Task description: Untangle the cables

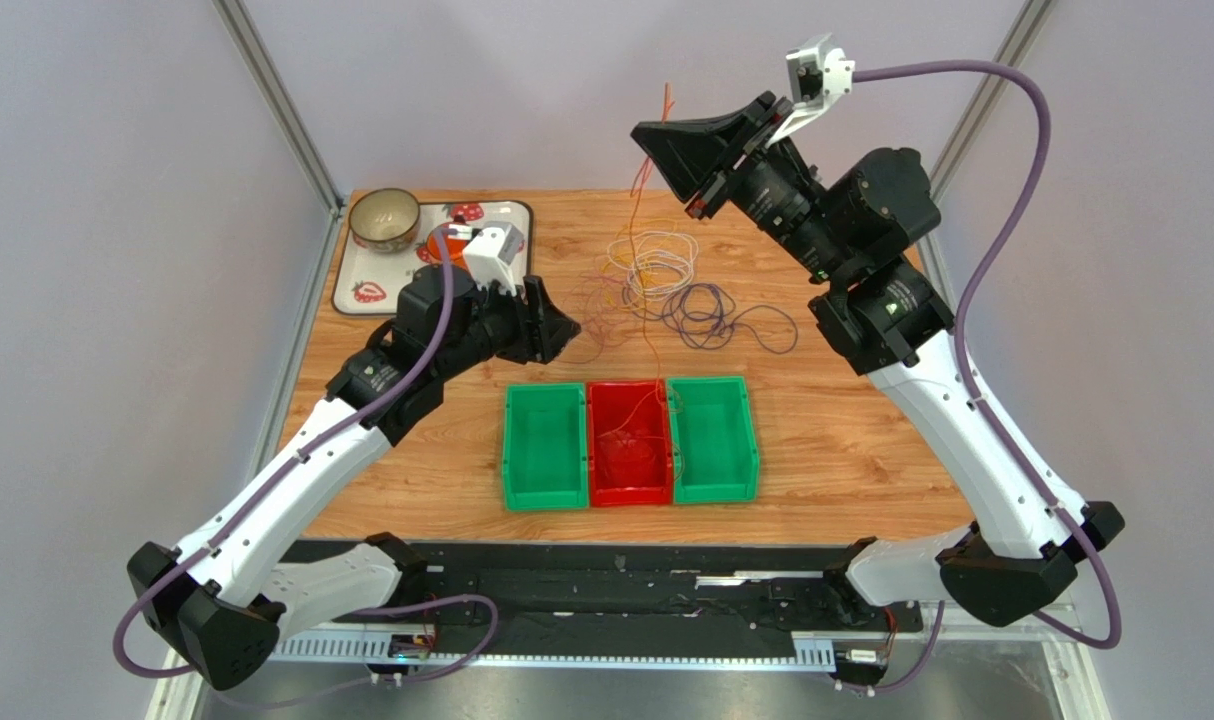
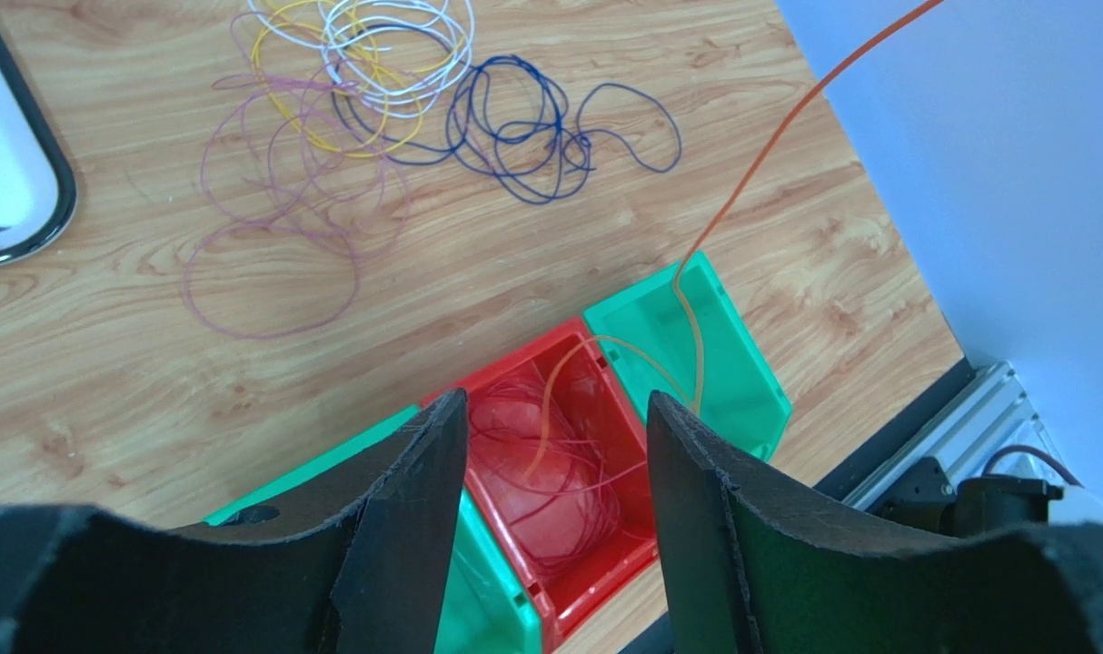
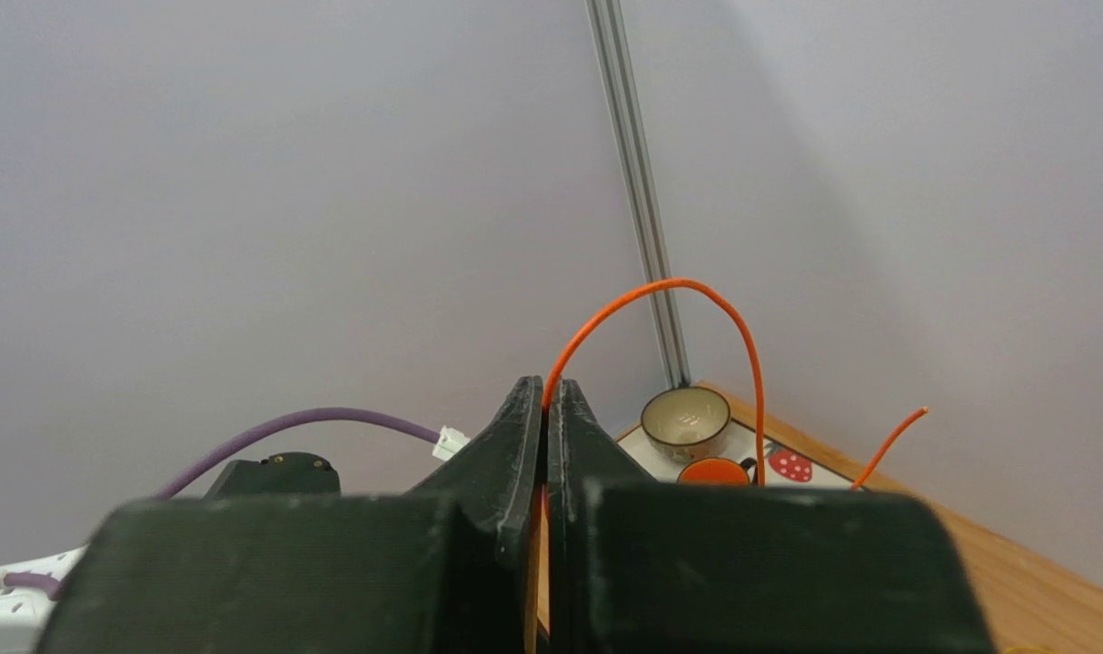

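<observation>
Orange cable (image 3: 666, 282) hangs almost vertically, its lower end coiled in the red bin (image 1: 631, 497) and its upper end pinched in the clenched right gripper (image 1: 646, 140), held high over the table's (image 1: 869, 435) far edge. The other cables (image 1: 673, 285), except a red one in the red bin, lie looped behind the bins. The left gripper (image 2: 554, 409), spread and empty, hovers just left of that pile and is the nearer arm.

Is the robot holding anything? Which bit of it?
The right gripper pinches the orange cable near one end, leaving a short tail free. The left gripper is open and holds nothing.
</observation>
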Motion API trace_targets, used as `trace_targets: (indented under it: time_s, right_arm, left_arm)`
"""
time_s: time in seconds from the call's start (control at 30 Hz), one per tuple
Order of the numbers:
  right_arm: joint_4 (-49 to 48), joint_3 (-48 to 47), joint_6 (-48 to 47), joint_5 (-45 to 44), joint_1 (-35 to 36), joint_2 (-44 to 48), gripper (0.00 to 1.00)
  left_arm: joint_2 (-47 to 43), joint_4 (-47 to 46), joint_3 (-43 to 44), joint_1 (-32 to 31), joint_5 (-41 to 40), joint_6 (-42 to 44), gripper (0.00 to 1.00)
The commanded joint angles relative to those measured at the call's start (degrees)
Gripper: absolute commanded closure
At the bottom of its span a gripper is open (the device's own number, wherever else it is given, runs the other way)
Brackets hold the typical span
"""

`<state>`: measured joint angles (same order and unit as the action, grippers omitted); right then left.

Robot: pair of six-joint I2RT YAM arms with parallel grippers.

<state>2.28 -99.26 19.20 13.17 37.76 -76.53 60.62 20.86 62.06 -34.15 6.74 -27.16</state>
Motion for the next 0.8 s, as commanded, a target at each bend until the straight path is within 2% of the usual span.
trace_targets:
  time_s: [0.0,0.33,0.67,0.77]
  right_arm:
    - [-3.9,4.9,4.0,0.8,0.4,3.7,1.00]
    - [-4.3,14.1,11.0,4.8,1.4,5.7,1.00]
    - [-2.5,22.4,11.8,4.0,2.3,8.1,1.00]
    - [0.6,26.0,11.6,3.4,2.5,9.7,1.00]
  left_arm:
    - [-0.2,1.1,-0.6,-0.1,-1.1,0.0,0.41]
    - [1.1,0.1,-1.6,-0.1,-1.7,0.2,0.41]
    - [0.9,0.2,-2.5,-0.1,-1.4,0.3,0.42]
    - [0.7,0.3,-2.4,-0.1,-1.5,0.7,0.42]
